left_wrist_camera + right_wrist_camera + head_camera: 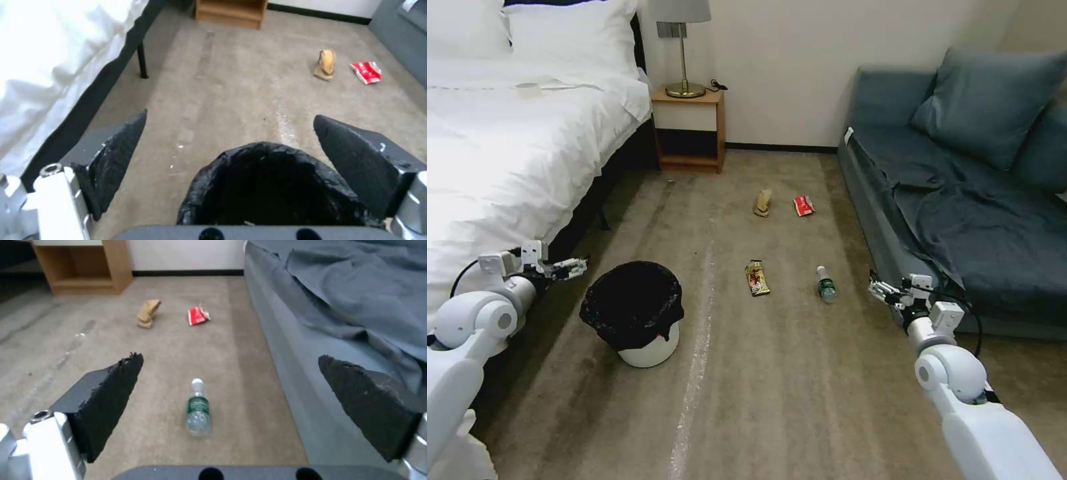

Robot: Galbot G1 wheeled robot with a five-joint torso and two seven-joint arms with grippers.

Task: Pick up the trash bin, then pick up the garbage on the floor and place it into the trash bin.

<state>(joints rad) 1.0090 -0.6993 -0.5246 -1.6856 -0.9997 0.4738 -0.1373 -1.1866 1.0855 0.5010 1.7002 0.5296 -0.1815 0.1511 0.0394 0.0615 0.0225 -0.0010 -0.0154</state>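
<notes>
The trash bin (644, 320), white with a crinkly black liner, stands on the carpet at the left; its dark mouth (271, 186) lies below my open left gripper (229, 118). In the head view the left gripper (577, 267) hovers above and left of the bin. The garbage lies ahead: a clear bottle with a green label (826, 285) (198, 408), a yellow-brown wrapper (757, 278), a tan paper bag (763, 203) (325, 64) (148, 312) and a red-and-white packet (804, 205) (366, 72) (197, 315). My right gripper (877, 288) (230, 358) hangs open, above and right of the bottle.
A white bed (507, 147) runs along the left, its dark frame close to my left arm. A blue sofa (960, 220) flanks the right, near my right arm. A wooden nightstand (688, 130) with a lamp stands at the far wall. Open carpet lies between.
</notes>
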